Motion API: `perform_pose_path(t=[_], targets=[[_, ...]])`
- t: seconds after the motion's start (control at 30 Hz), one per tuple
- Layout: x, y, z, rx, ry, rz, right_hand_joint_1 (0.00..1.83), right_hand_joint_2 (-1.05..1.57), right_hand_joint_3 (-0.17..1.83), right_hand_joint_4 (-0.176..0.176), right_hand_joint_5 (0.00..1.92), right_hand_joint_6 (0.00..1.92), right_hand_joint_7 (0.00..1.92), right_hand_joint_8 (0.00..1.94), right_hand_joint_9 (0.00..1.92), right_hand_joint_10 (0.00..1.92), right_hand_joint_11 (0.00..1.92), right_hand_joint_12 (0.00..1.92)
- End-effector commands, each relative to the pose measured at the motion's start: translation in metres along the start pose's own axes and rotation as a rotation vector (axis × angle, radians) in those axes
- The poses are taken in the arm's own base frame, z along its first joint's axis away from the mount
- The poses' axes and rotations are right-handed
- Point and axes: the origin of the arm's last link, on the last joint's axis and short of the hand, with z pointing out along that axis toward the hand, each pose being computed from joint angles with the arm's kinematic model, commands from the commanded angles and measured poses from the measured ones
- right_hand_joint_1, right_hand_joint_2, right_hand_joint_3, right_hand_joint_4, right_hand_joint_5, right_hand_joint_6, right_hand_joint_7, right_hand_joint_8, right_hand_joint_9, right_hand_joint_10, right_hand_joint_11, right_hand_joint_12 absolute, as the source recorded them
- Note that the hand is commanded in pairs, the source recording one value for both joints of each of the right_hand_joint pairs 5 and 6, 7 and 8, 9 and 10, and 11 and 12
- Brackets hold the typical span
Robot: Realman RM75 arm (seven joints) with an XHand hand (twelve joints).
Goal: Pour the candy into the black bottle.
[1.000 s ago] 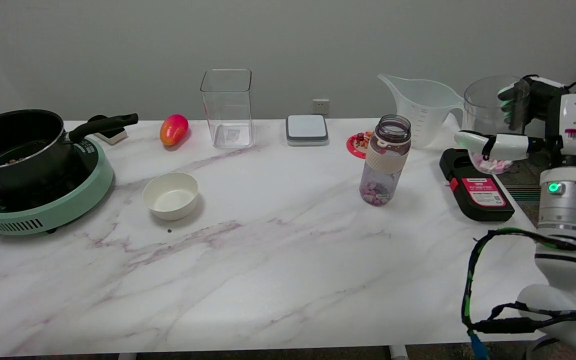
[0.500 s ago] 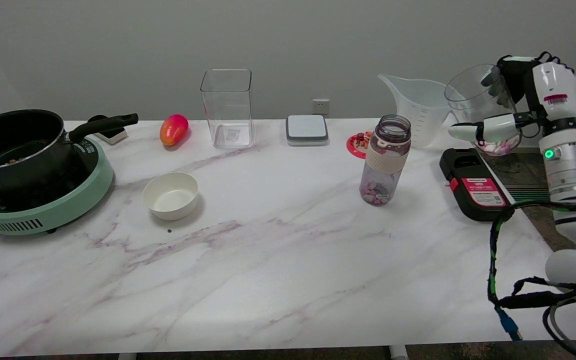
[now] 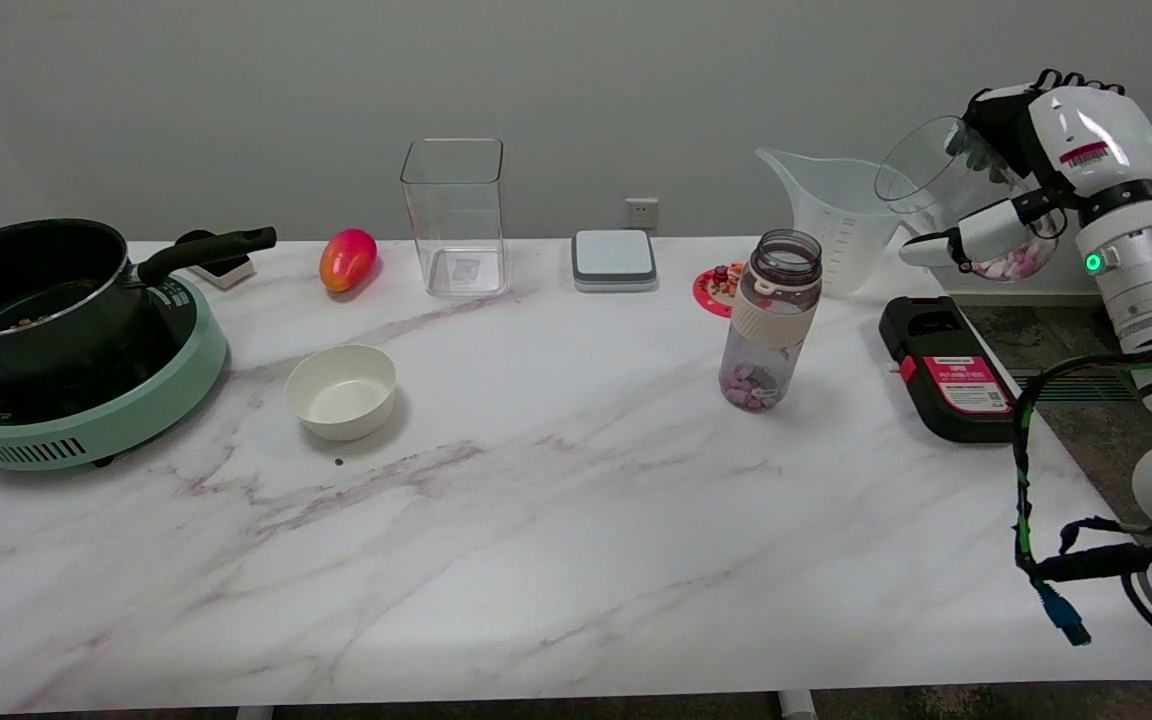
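My right hand (image 3: 1011,165) grips a clear glass cup (image 3: 946,185) in the air at the far right, above and behind the black case. The cup tilts with its mouth to the left, and pink and white candy (image 3: 1014,262) lies in its low end. The dark-tinted bottle (image 3: 772,318) stands upright and uncapped on the table, left of and below the cup, with a beige band around it and some candy in its bottom. Cup and bottle are well apart.
A clear measuring jug (image 3: 836,215) stands left of the cup. A black case (image 3: 948,368) lies at the table's right edge. Also on the table are a red coaster (image 3: 715,288), a grey box (image 3: 614,259), a clear square container (image 3: 454,215), a white bowl (image 3: 341,391), a mango (image 3: 347,259) and a pot (image 3: 26,295) on a green cooker.
My right hand has lifted the cup of candy from just above the case to higher in the air and tipped its mouth to the left. The bottle has not moved.
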Motion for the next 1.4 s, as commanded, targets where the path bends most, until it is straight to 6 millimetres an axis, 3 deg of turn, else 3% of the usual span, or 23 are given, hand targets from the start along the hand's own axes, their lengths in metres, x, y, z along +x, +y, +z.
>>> perform_pose_path(t=[0.03, 0.53, 0.77, 1.4], targets=[[0.017, -0.018, 0.028, 0.124, -0.103, -0.255, 1.54, 0.41, 1.45, 0.0, 1.0, 1.0, 1.37, 1.37, 1.35, 1.35, 1.1, 1.1], [0.021, -0.034, 0.034, 0.206, -0.124, -0.296, 1.54, 0.4, 1.45, 0.0, 1.0, 1.0, 1.37, 1.37, 1.36, 1.36, 1.12, 1.12], [0.027, -0.034, 0.036, 0.207, -0.102, -0.286, 1.51, 0.7, 1.22, 0.0, 1.08, 1.08, 1.46, 1.46, 1.44, 1.44, 1.2, 1.2], [0.021, -0.052, 0.03, 0.348, -0.159, -0.436, 1.46, 0.92, 1.06, 0.0, 1.18, 1.18, 1.52, 1.52, 1.51, 1.51, 1.27, 1.27]])
